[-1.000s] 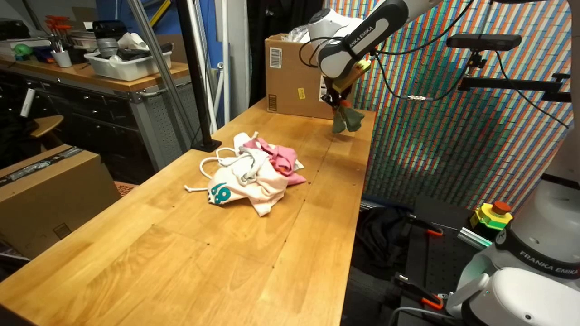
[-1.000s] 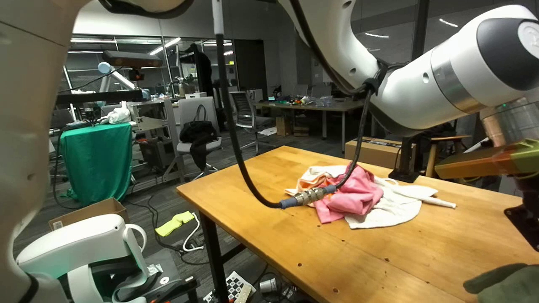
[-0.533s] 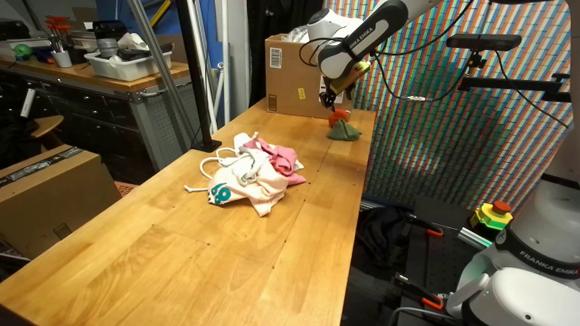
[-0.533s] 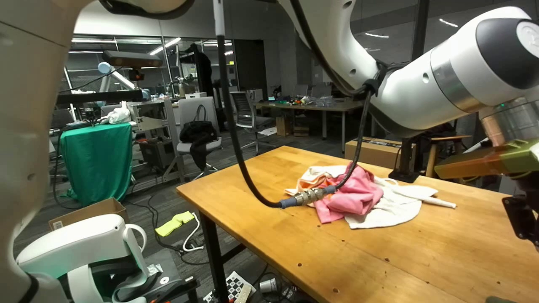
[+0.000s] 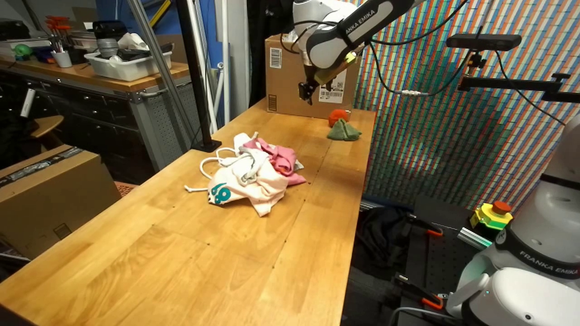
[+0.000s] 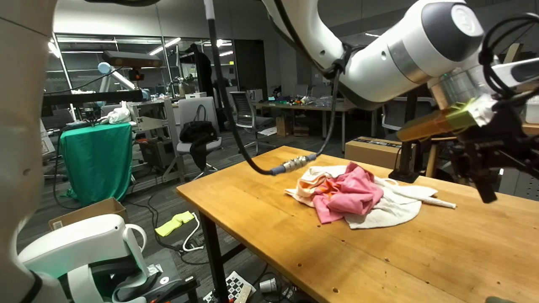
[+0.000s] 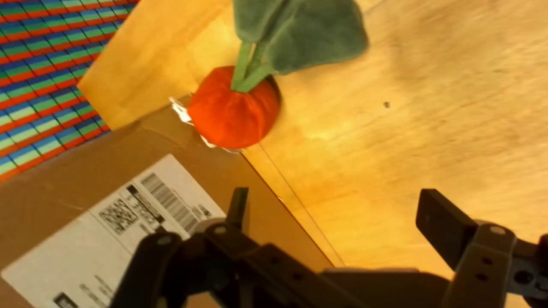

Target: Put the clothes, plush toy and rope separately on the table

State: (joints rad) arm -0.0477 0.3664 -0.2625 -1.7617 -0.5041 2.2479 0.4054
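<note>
The plush toy, an orange-red ball (image 5: 338,117) with green leaves (image 5: 343,130), lies at the table's far end beside the cardboard box. In the wrist view the plush toy (image 7: 235,109) is at upper left, apart from my fingers. My gripper (image 7: 334,197) is open with nothing between its fingertips, above the table (image 5: 217,262). Mid-table, the clothes lie heaped together: a cream-white cloth (image 5: 267,188) with a teal print, a pink garment (image 6: 353,191) and a white cloth (image 6: 387,212). White rope loops (image 5: 204,168) come out of the heap's side, their other parts hidden under it.
A large cardboard box (image 5: 294,77) stands on the table's far end, close behind the plush toy. A black post (image 5: 206,144) is fixed at the table's long edge near the clothes. The arm's black cable (image 6: 236,126) hangs in a loop in an exterior view.
The plush toy hung from my gripper a second ago; it was let go and rests on the table. The gripper opened and moved off sideways. The clothes stayed put.
</note>
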